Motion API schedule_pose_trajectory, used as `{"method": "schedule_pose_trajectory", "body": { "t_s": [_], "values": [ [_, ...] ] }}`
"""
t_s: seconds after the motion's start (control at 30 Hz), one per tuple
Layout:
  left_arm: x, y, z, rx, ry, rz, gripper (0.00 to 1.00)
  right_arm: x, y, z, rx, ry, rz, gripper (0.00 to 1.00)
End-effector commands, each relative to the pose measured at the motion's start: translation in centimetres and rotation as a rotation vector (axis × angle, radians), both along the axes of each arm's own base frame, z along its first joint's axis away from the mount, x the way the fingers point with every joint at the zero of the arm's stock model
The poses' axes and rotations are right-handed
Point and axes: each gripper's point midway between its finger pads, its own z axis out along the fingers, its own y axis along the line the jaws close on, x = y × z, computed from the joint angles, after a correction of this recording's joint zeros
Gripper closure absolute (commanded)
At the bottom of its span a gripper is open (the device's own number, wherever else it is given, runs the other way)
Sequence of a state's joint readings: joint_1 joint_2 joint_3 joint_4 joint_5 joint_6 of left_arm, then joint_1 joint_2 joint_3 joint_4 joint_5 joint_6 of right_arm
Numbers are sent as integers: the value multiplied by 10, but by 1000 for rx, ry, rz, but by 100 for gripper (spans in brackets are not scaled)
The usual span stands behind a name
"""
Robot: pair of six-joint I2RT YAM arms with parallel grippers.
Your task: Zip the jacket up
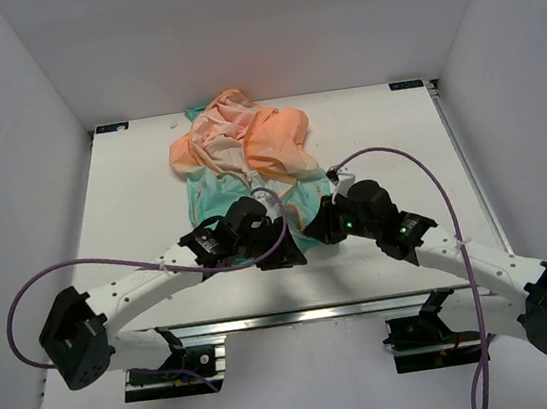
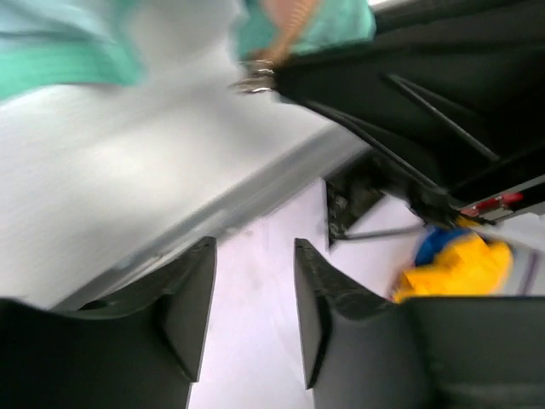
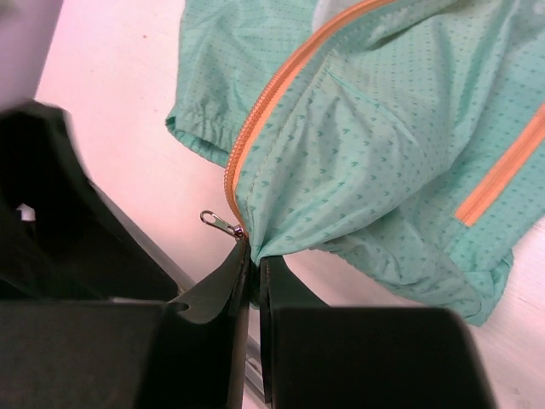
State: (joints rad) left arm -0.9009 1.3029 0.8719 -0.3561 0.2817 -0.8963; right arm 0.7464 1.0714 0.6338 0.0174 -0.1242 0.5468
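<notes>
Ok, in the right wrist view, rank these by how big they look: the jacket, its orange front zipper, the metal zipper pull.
1. jacket: fills most of the frame.
2. orange front zipper: a long, narrow strip.
3. metal zipper pull: tiny, at the zipper's bottom end.

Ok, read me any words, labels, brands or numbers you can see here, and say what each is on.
Nothing readable in any view.
Dark tags at the far corners of the table: too small to read.
Red strip in the left wrist view: blurred.
The jacket: only a fine dotted pattern, no print.
</notes>
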Motion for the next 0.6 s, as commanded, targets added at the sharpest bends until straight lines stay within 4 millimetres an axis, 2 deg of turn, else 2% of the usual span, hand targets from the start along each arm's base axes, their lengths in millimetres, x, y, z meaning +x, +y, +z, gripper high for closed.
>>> {"method": "schedule_pose_trajectory", "body": {
  "t_s": [0.0, 0.03, 0.13, 0.17, 0.23, 0.27, 0.33, 0.4, 0.43, 0.57],
  "values": [
    [27, 36, 11, 152, -99, 194, 46, 9, -7, 16, -9, -55, -42, 100],
    [28, 50, 4, 225, -88, 229, 46, 10, -13, 10, -38, -44, -65, 100],
    [35, 66, -8, 354, -65, 292, 46, 6, -26, -7, -98, -14, -95, 100],
    [37, 67, -19, 399, -46, 295, 46, 4, -28, -10, -108, -9, -94, 100],
    [46, 63, -21, 425, -54, 307, 46, 4, -36, -18, -136, -3, -120, 100],
    [50, 62, -30, 460, -51, 314, 46, 3, -38, -20, -137, 6, -128, 100],
    [64, 59, -31, 475, -68, 331, 46, 3, -41, -22, -145, 10, -140, 100],
    [75, 60, -41, 517, -72, 328, 46, 3, -44, -21, -148, 7, -151, 100],
    [85, 58, -38, 509, -84, 336, 46, 4, -45, -22, -155, 7, -158, 100],
    [109, 62, -50, 546, -109, 323, 46, 6, -49, -23, -174, 1, -162, 100]
  ]
}}
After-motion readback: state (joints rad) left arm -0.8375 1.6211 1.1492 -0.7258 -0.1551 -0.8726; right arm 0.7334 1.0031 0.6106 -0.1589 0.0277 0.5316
